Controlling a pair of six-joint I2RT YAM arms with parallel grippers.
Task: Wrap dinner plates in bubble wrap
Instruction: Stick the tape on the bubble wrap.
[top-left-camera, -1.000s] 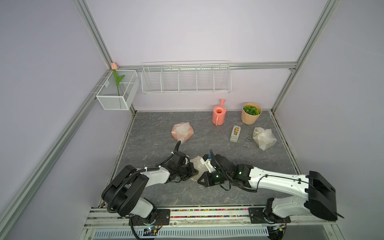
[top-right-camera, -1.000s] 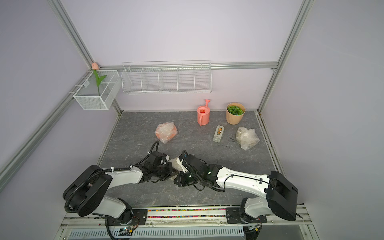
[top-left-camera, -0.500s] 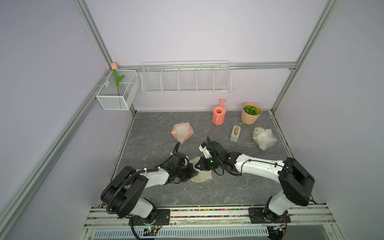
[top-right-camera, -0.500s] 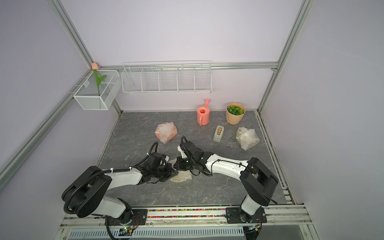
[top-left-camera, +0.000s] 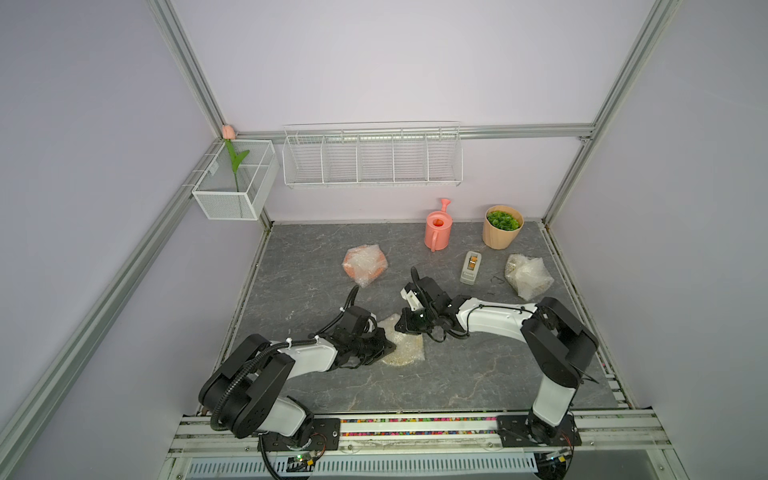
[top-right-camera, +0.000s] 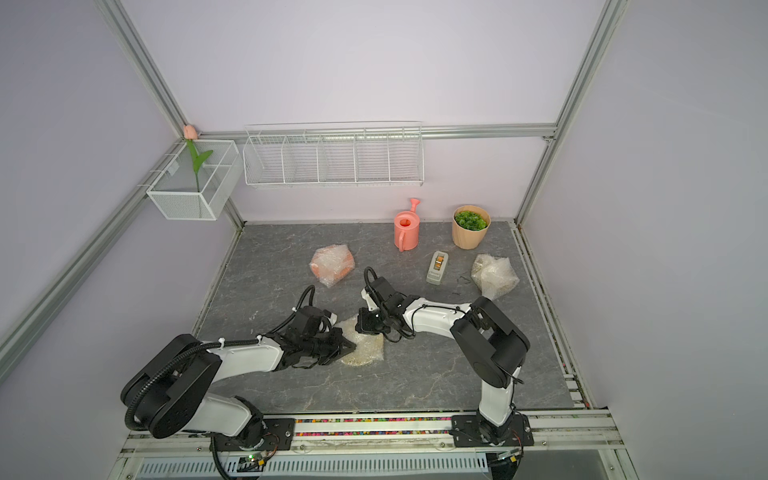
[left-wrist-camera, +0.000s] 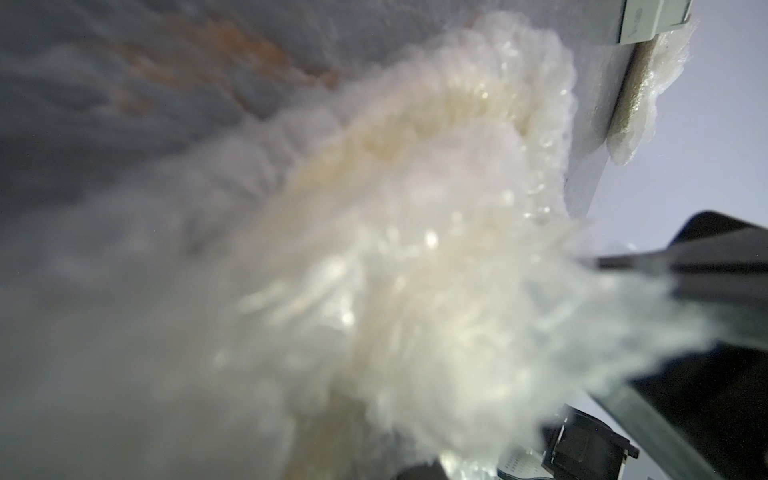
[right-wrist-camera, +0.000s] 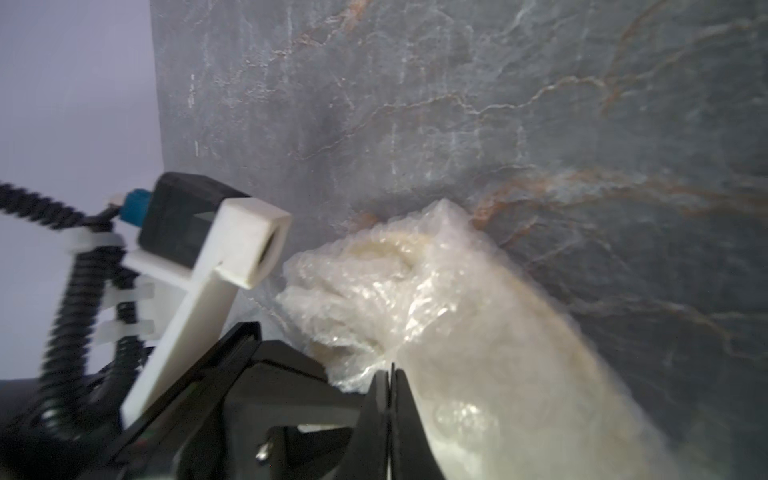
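A plate wrapped in bubble wrap (top-left-camera: 409, 349) (top-right-camera: 368, 351) lies on the dark tabletop between my two arms. Cream colour shows through the wrap (right-wrist-camera: 386, 253). My left gripper (top-left-camera: 384, 345) (top-right-camera: 351, 345) is shut, its tip on the bundle's left edge, and blurred wrap (left-wrist-camera: 415, 270) fills its wrist view. From the far side my right gripper (top-left-camera: 401, 326) (right-wrist-camera: 390, 370) reaches down, jaws pressed together on the wrap's edge. Further back lie an orange plate in bubble wrap (top-left-camera: 365, 266) and, at the right, another wrapped bundle (top-left-camera: 528, 276).
A grey tape dispenser (top-left-camera: 471, 267), a pink watering can (top-left-camera: 437, 230) and a potted plant (top-left-camera: 501, 226) stand at the back right. Wire baskets (top-left-camera: 372, 156) hang on the back wall. The left arm's white camera mount (right-wrist-camera: 232, 249) is close beside my right gripper.
My right gripper swung from the bundle's near side across it to its far side, the arm folding back. The left gripper stayed put on the bundle.
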